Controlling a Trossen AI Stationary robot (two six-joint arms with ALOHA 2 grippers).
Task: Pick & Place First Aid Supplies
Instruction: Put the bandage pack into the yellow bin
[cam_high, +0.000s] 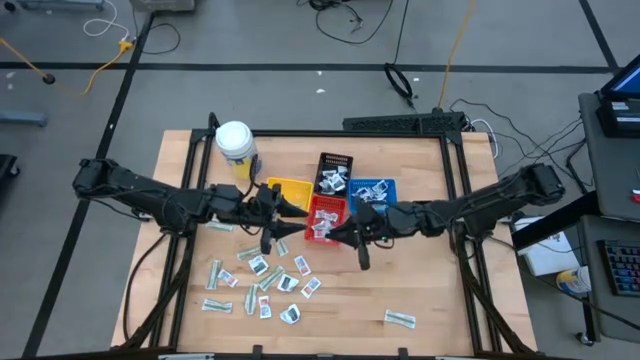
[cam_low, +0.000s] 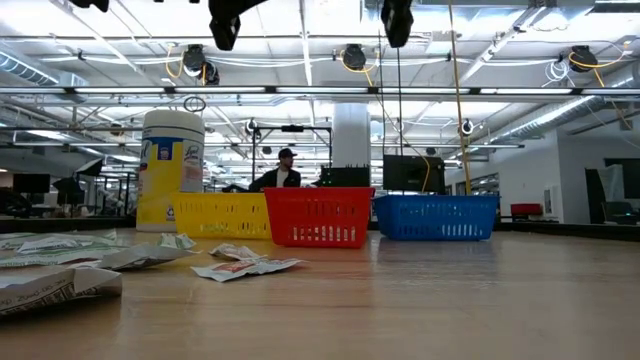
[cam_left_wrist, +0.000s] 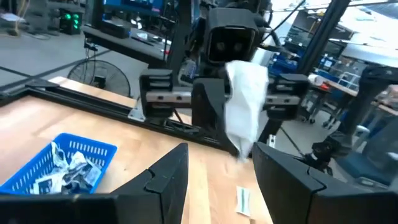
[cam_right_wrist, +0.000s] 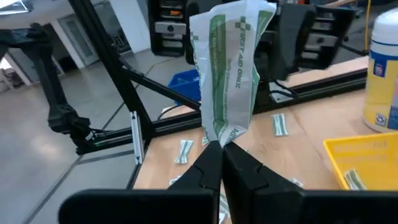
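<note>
My right gripper (cam_right_wrist: 221, 149) is raised above the red tray (cam_high: 325, 215) and shut on a first aid packet (cam_right_wrist: 227, 74), a white wrapper with green print. My left gripper (cam_left_wrist: 221, 149) faces it from the table's left, also raised, over the yellow tray (cam_high: 287, 190). It is open, and the packet (cam_left_wrist: 245, 106) stands just beyond its fingertips; I cannot tell whether they touch. Several more packets (cam_high: 260, 280) lie flat on the table nearer the front edge. My right gripper pinches one narrow end of the packet (cam_right_wrist: 219, 138) between its two fingertips. The fingers lie level and come from the table's right. The packet is lifted clear and reaches out past the fingertips toward the left gripper, its free end crumpled.
A blue tray (cam_high: 372, 190) and a black tray (cam_high: 335, 170) hold packets beside the red one. A white jar with a yellow label (cam_high: 235, 142) stands at the far left. One packet (cam_high: 400, 319) lies alone at the near right. A dark frame edges the table.
</note>
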